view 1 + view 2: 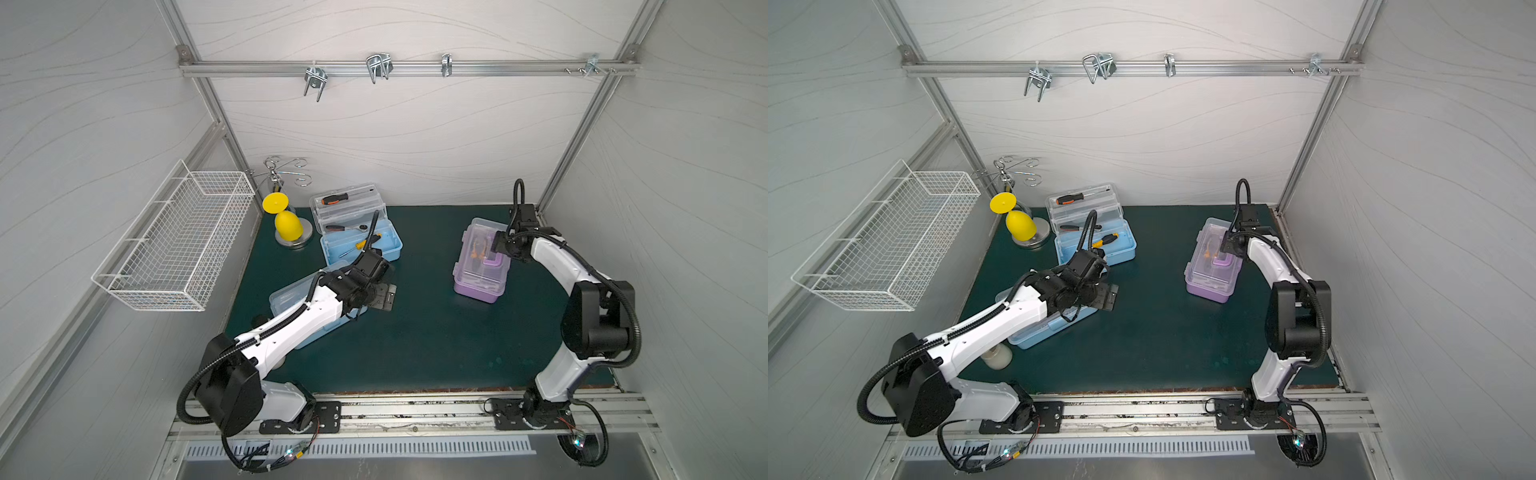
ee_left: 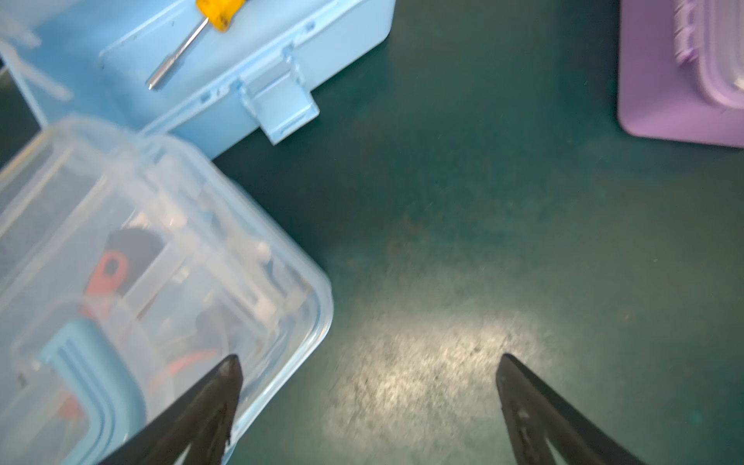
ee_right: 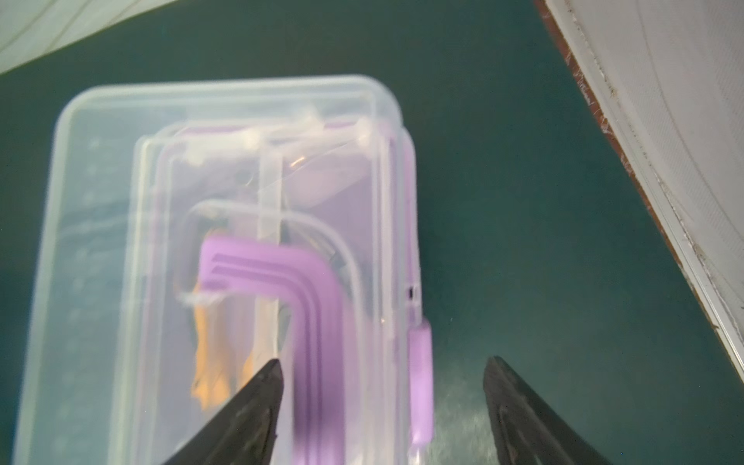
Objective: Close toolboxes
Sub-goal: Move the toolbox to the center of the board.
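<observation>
Dark green matting (image 1: 436,340) covers the table inside a white-panelled cell. Your left gripper (image 2: 368,362) stands wide and holds nothing. In its wrist view one fingertip (image 2: 225,374) hangs over a corner of the near blue toolbox (image 2: 161,241), and the other is over bare mat. That box lies partly under your left forearm in both top views. Its clear lid is down on the base and its blue handle (image 2: 92,386) lies flat on top. Red and black tools show blurred through the plastic.

Just beyond it sits the far blue toolbox (image 1: 365,249), which is open. Its clear lid (image 1: 347,203) stands up at the back, with an orange-and-black screwdriver (image 1: 334,198) showing in it. A yellow-handled screwdriver (image 2: 219,12) lies in the base, and the front latch (image 2: 282,108) hangs loose.

Your right gripper (image 3: 383,362) is spread wide too and grips nothing. It hovers over the purple toolbox (image 3: 241,141), which sits toward the back right of the mat. One fingertip (image 3: 267,382) is above the lid beside the purple handle (image 3: 314,290). The other is out past the side latch (image 3: 420,374), over mat. The lid is down, but you cannot tell whether that latch is caught. Orange-handled tools (image 3: 209,354) show through the lid.

A white wire basket (image 1: 174,245) hangs on the left wall. A yellow goblet (image 1: 286,224) rests on a metal stand beside the far blue toolbox.
</observation>
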{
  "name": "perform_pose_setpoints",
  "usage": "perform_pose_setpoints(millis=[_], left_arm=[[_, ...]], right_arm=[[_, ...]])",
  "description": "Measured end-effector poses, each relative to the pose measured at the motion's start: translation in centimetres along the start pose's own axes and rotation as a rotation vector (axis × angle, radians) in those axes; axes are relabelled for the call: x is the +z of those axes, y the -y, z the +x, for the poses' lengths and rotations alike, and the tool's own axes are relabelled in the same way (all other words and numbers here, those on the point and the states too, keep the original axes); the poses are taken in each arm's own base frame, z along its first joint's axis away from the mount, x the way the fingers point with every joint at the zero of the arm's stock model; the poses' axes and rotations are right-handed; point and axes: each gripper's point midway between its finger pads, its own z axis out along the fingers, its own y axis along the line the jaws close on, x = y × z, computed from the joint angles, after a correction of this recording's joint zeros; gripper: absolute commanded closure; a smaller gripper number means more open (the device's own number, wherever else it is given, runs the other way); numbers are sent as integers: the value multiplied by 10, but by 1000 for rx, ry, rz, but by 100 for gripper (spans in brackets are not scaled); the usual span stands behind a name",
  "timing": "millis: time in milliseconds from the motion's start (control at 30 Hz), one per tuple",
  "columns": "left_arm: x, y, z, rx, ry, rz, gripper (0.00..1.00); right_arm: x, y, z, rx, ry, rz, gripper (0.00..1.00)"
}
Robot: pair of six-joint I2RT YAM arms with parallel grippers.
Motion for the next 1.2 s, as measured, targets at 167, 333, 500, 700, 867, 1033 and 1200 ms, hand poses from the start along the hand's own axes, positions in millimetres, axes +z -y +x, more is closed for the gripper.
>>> perform_pose_setpoints(millis=[167,333,500,700,867,1033,1200], left_arm=[[10,13,-25,27,3,10,1],[24,22,-44,51,-3,9,1],[42,24,-61,55,-14,2,1],[67,14,-85,40,-26,-20,1],[90,1,-107,17,-35,-41,1],[117,-10,-127,0,-41,-64,1],[145,-19,-128,15,-82,-103,1]], right_arm=[[-41,-32,17,-77,39,-89,20],[-84,-66,43,-132,70,-258,21],[-99,-89,84,-185,27,-373,21],[-99,-101,123,-230,-46,-428,21],[-105,-110,139,-266,-65,-462,21],[-112,-119,155,-309,-80,-492,21],[-109,-122,169,-334,-103,-500,21]])
